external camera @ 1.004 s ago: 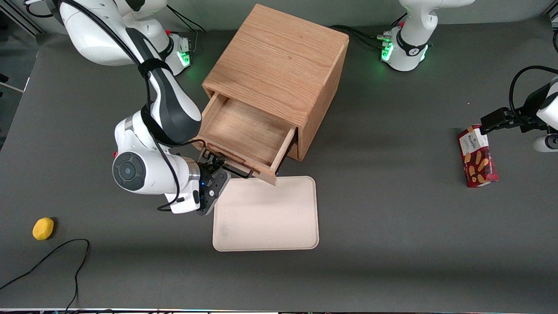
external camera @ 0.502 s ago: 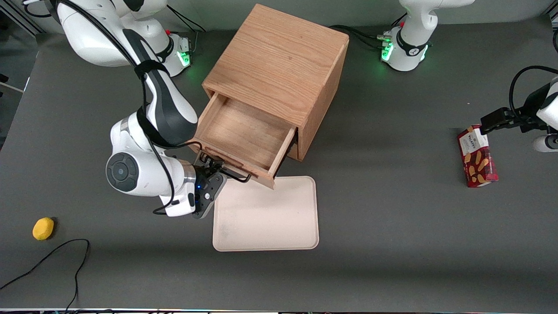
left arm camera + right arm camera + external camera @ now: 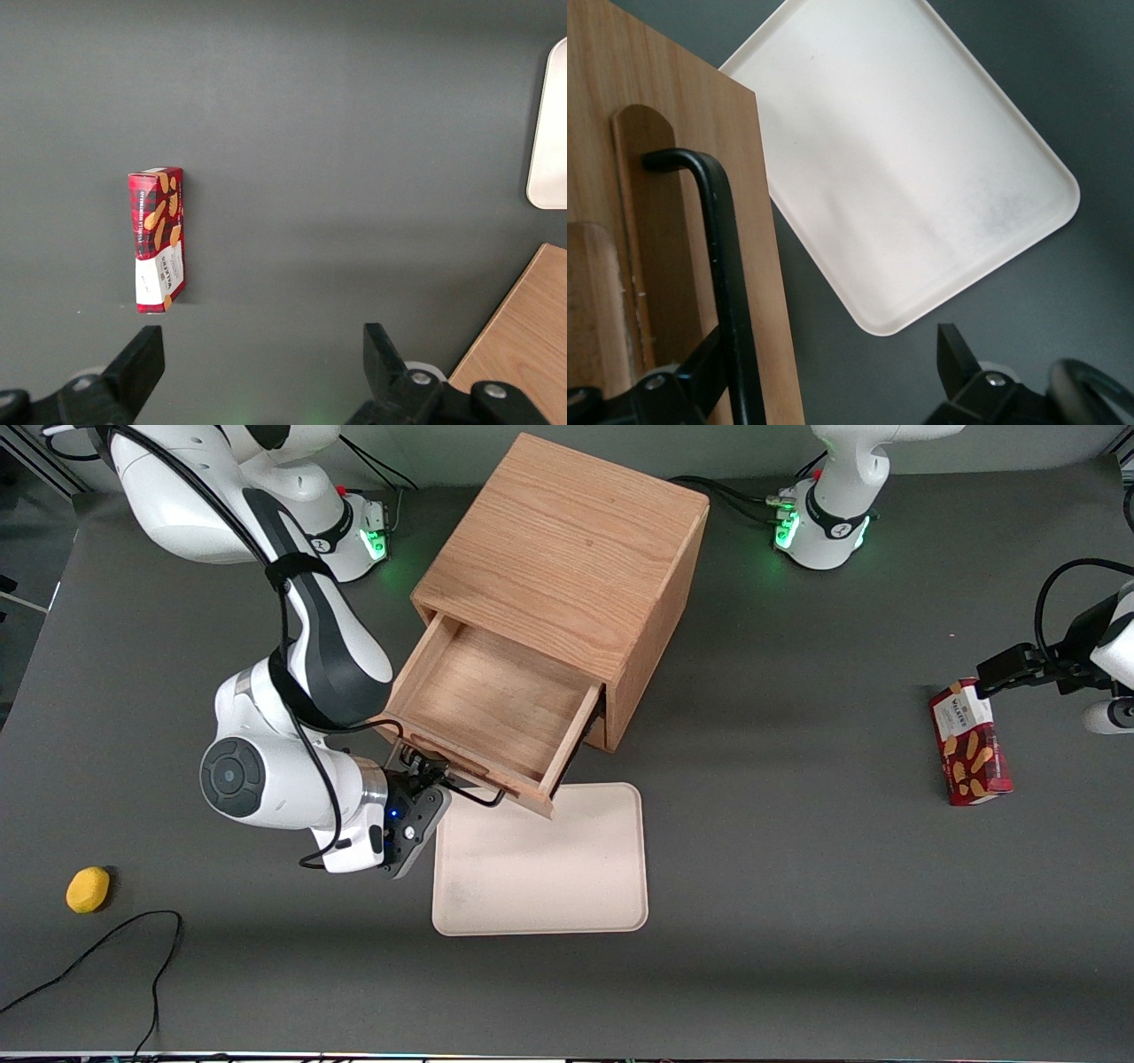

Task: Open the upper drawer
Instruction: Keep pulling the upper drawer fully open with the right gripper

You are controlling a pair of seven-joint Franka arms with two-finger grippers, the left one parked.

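The drawer (image 3: 483,713) stands pulled well out of the cabinet (image 3: 567,558), its bare wooden floor open to view and its front panel overhanging the tray's (image 3: 540,868) nearer-to-cabinet edge. The end effector (image 3: 423,772) sits at the handle (image 3: 469,791), at the end toward the working arm; in the wrist view the black wire (image 3: 726,266) runs between two fingers (image 3: 961,367) set apart, so it looks spread around the handle rather than pinching it. The main risk, as I judge it, is overpulling: the drawer seems near the end of its travel, and a further tug could draw it clear of the cabinet or drag the cabinet across the bench (image 3: 797,912). A loose hook on thin wire may also slip off sideways. A slanted pull could jam the drawer in its runners.
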